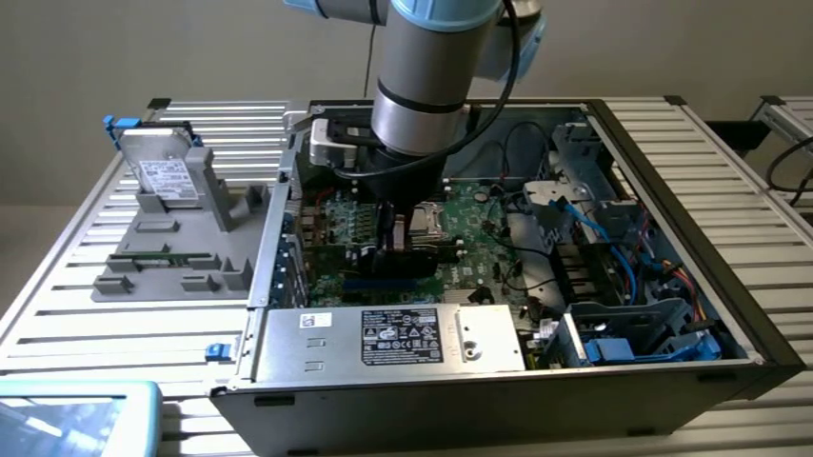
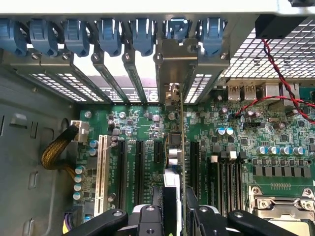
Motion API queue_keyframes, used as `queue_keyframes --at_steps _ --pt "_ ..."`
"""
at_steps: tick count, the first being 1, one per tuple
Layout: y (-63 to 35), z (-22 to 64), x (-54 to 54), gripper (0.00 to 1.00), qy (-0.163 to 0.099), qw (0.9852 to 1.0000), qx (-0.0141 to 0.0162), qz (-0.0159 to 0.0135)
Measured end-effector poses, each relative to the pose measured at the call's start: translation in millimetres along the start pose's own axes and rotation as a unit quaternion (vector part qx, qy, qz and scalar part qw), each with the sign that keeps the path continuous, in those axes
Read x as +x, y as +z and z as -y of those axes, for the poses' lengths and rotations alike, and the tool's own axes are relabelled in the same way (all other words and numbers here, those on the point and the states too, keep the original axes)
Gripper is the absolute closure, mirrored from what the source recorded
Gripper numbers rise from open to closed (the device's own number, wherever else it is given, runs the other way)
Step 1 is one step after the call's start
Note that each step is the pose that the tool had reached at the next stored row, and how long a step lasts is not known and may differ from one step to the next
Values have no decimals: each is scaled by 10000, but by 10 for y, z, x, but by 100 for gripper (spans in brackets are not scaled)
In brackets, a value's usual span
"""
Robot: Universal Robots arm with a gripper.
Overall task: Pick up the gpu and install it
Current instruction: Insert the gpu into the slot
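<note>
**Exterior view, from its left to its right**

- Slatted aluminium table (image 1: 76, 314): bears everything listed.
- Light-blue-framed panel (image 1: 70, 411): at the near corner on the exterior view's left.
- Grey parts tray (image 1: 178, 259): just beside the case.
- Hard drive (image 1: 166, 173): silver with a white label, propped upright at the tray's far end.
- Computer case (image 1: 749, 328): black tower lying on its side, with the side panel off.
- Power supply (image 1: 394, 338): silver box with a black label, against the near wall.
- Motherboard (image 1: 477, 276): green, on the case floor.
- Robot arm (image 1: 426, 86): reaches straight down into the case.
- Gripper (image 1: 396, 249): low over the motherboard's expansion area.
- Blue cables (image 1: 623, 238) and drive cage (image 1: 629, 328): in the end of the case on the exterior view's right.

**Wrist view**

- Gripper (image 2: 174, 209): its black fingers (image 2: 147, 219) are clamped on the gpu.
- Gpu (image 2: 180, 147): seen edge-on, upright over the motherboard among the black expansion slots (image 2: 139, 167). Its silver end bracket is at a rear slot opening, under the row of blue latches (image 2: 108, 37). Full seating cannot be told.
- White expansion slot (image 2: 102, 167): parallel to the black ones, near a yellow braided cable (image 2: 56, 152).
- Red and black twisted wire (image 2: 278, 81): runs over the rear ports.
- CPU socket (image 2: 278, 206): on the side of the gpu away from the white slot.
</note>
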State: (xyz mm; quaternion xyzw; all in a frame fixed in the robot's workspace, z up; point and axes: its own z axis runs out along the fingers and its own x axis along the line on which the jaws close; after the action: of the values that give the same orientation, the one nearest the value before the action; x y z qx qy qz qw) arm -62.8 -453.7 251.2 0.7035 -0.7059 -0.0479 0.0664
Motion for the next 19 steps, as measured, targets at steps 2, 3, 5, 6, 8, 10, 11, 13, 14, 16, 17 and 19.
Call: queue_keyframes --at_steps 2,3,5,6,8,10,11,13,14,16,17,19 --pt "-1 0 0 71 -6 10000 19 38" --pt "0 0 0 71 -9 10000 46 62" --pt "1 -4 0 71 -12 9999 80 86" --pt "1 -4 0 71 -12 9999 80 86" --pt "2 -8 0 71 -12 9999 80 87" --pt "5 -26 0 71 -11 9999 82 87" --pt "6 -33 0 71 -12 9999 83 87" --pt "7 -33 0 71 -13 9999 91 90" --pt "8 -34 1 71 -13 9999 93 93" --pt "9 -38 2 71 -12 9999 94 95" --pt "9 -39 2 71 -12 9999 94 95" --pt "9 -38 3 71 -13 9999 94 96"
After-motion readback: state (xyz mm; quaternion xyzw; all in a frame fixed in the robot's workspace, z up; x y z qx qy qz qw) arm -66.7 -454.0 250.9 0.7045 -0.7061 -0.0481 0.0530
